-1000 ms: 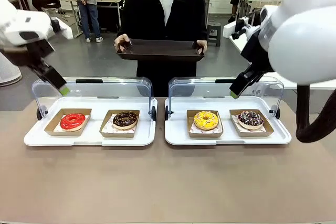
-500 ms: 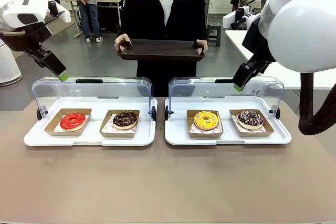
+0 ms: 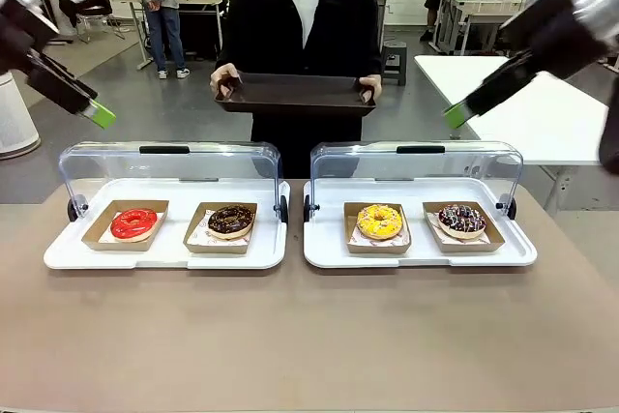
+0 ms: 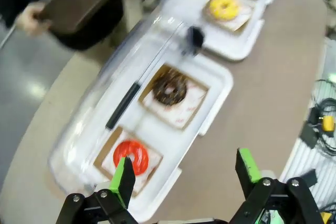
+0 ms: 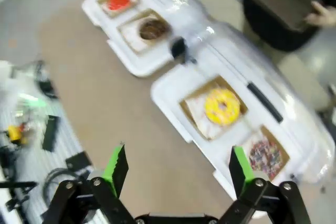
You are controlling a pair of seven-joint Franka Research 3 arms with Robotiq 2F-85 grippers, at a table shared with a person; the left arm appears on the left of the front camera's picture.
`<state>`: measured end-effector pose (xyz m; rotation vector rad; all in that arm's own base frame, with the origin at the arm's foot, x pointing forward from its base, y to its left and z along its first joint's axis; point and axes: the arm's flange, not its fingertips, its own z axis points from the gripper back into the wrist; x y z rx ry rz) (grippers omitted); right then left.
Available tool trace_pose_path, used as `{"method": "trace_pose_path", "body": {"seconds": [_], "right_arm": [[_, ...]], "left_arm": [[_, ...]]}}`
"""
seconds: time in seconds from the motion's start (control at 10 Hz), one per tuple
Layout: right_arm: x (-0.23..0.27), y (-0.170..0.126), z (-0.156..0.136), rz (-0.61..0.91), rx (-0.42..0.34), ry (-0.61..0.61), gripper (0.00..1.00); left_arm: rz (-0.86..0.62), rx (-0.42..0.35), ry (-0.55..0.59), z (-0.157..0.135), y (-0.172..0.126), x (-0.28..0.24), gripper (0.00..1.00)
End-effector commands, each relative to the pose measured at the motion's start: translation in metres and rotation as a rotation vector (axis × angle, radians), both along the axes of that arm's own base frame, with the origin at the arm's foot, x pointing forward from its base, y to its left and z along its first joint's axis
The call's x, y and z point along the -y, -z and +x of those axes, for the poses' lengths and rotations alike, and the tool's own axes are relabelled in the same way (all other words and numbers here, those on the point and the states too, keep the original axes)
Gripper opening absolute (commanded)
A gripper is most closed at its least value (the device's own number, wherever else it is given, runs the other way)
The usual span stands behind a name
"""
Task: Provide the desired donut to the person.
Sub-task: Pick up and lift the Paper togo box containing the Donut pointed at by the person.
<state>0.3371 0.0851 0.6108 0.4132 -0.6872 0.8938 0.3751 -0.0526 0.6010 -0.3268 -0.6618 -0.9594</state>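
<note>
Left wrist view: left end effector [image 4: 185, 169] raised, fingers apart, empty; right end effector [image 5: 177, 163] likewise. Below both, on the bench [image 3: 309, 336]: red donut [image 3: 133, 222], chocolate donut [image 3: 230, 220], yellow donut [image 3: 379, 221], sprinkled donut [image 3: 461, 219]. Beyond them, person [image 3: 300, 21] holding dark tray [image 3: 295, 92].

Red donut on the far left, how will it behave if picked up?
The red donut looks soft with glossy icing, so squeezing would probably dent or smear it. Its cardboard tray seems light and thin; gripped by one edge it may flex or tip.
</note>
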Motion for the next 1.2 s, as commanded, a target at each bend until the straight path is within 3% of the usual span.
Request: {"method": "trace_pose_path", "body": {"seconds": [0.0,0.2,0.6,1.1], "right_arm": [[0.045,0.002,0.007,0.137,-0.074,-0.140,1.00],[0.083,-0.001,0.010,0.237,-0.046,-0.154,1.00],[0.142,0.013,0.009,0.335,-0.061,-0.124,1.00],[0.173,0.011,-0.015,0.354,0.075,-0.212,1.00]], "left_arm": [[-0.150,-0.055,0.193,0.016,-0.006,-0.027,1.00],[-0.248,-0.042,0.277,0.024,-0.009,-0.047,1.00],[-0.345,-0.050,0.282,0.034,-0.007,-0.085,1.00],[-0.397,-0.045,0.271,0.031,-0.003,-0.112,1.00]]}}
